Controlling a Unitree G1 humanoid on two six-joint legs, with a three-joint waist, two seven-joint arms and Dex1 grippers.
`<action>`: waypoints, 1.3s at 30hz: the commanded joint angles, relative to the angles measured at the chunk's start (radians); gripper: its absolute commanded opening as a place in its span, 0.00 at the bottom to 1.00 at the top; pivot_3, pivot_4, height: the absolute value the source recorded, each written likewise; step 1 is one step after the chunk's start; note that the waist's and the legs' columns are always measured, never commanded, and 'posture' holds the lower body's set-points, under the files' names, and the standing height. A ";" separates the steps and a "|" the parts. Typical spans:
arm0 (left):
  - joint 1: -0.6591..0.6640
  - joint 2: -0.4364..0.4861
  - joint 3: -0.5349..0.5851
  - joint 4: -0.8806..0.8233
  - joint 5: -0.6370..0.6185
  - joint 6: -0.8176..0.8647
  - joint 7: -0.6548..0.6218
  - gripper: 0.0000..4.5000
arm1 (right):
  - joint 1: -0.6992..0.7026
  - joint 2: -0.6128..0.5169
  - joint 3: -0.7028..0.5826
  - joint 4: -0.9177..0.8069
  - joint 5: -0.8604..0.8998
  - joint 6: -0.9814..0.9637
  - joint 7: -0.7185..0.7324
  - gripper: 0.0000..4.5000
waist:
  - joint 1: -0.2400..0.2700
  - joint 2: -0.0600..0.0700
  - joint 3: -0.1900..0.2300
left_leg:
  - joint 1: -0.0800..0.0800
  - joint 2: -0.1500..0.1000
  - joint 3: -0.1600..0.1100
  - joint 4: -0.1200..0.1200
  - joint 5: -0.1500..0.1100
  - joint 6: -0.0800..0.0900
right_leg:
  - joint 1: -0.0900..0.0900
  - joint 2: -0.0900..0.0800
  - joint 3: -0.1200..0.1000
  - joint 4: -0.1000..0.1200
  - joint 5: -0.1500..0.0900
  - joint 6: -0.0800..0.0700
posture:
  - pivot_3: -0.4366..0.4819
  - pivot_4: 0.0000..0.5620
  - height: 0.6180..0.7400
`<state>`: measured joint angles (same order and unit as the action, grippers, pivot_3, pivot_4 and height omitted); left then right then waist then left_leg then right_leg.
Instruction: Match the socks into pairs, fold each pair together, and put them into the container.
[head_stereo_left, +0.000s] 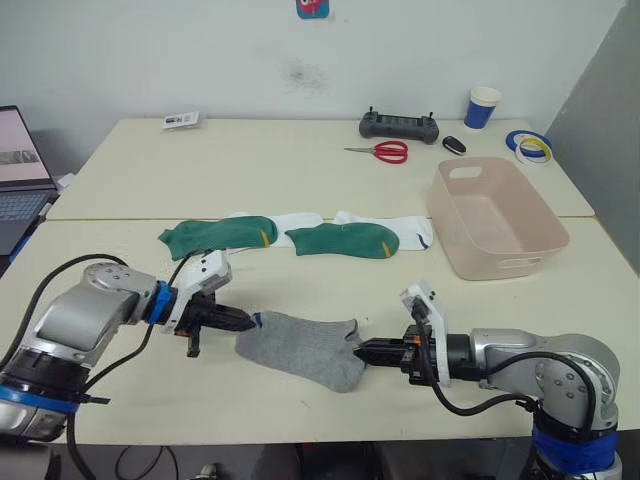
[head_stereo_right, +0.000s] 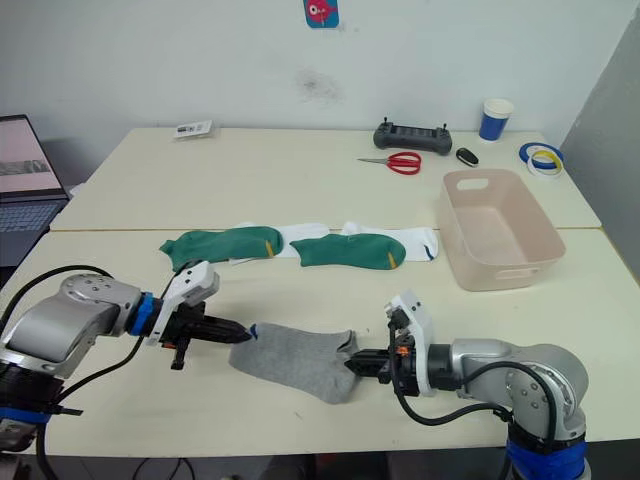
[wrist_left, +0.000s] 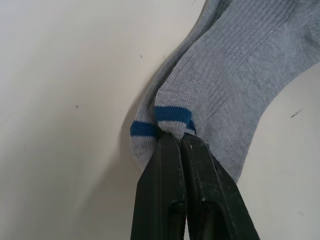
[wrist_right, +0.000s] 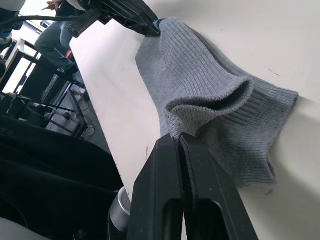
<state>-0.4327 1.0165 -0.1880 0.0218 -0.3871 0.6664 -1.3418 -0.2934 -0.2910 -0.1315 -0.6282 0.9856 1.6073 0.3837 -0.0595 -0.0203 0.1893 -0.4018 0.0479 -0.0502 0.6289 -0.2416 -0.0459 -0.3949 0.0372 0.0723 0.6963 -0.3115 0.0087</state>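
Observation:
Two grey socks (head_stereo_left: 305, 347) lie stacked flat on the near table, their blue-striped toe ends (wrist_left: 170, 117) toward my left. My left gripper (head_stereo_left: 252, 322) is shut on the upper sock's toe end. At the opposite end my right gripper (head_stereo_left: 362, 350) is shut on the upper sock's cuff. Farther back, two dark green socks (head_stereo_left: 218, 236) (head_stereo_left: 343, 240) lie on two white socks (head_stereo_left: 400, 227) in a row. The pale pink container (head_stereo_left: 494, 216) stands at the right, with nothing in it.
At the back of the table lie red scissors (head_stereo_left: 382, 151), a black controller (head_stereo_left: 399, 125), a blue cup (head_stereo_left: 482, 107), tape rolls (head_stereo_left: 530, 145) and a small card (head_stereo_left: 181, 120). A laptop (head_stereo_left: 20, 170) sits off the left edge.

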 joint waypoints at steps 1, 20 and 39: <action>-0.026 0.001 0.005 0.014 0.023 -0.017 -0.014 0.01 | -0.034 -0.002 0.004 0.004 0.048 0.007 -0.030 0.00 | -0.001 0.000 0.000 | 0.000 0.000 0.000 0.000 0.000 0.000 | 0.000 0.000 0.000 0.000 0.000 0.000 | 0.48 0.27 1.00; -0.026 0.019 0.017 0.037 0.060 -0.029 -0.059 0.01 | -0.024 -0.029 0.015 0.038 0.090 0.004 -0.084 0.00 | 0.001 0.000 0.000 | 0.000 0.000 0.000 0.000 0.000 0.000 | 0.000 0.001 0.000 0.000 0.000 0.000 | 0.48 0.27 1.00; -0.003 0.006 0.025 0.044 0.072 -0.041 -0.036 0.01 | -0.027 -0.097 0.075 0.098 0.021 -0.103 -0.049 0.00 | 0.001 0.000 0.000 | 0.000 0.000 0.000 0.000 0.000 0.000 | 0.000 0.001 0.000 0.001 0.000 0.000 | 0.48 0.27 1.00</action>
<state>-0.4381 1.0161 -0.1902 0.0797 -0.3196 0.6401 -1.3835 -0.3076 -0.3833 -0.0543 -0.5188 1.0028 1.5267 0.3221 -0.0587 -0.0205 0.1892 -0.4019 0.0484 -0.0507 0.6292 -0.2416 -0.0457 -0.3949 0.0381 0.0719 0.6970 -0.3115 0.0087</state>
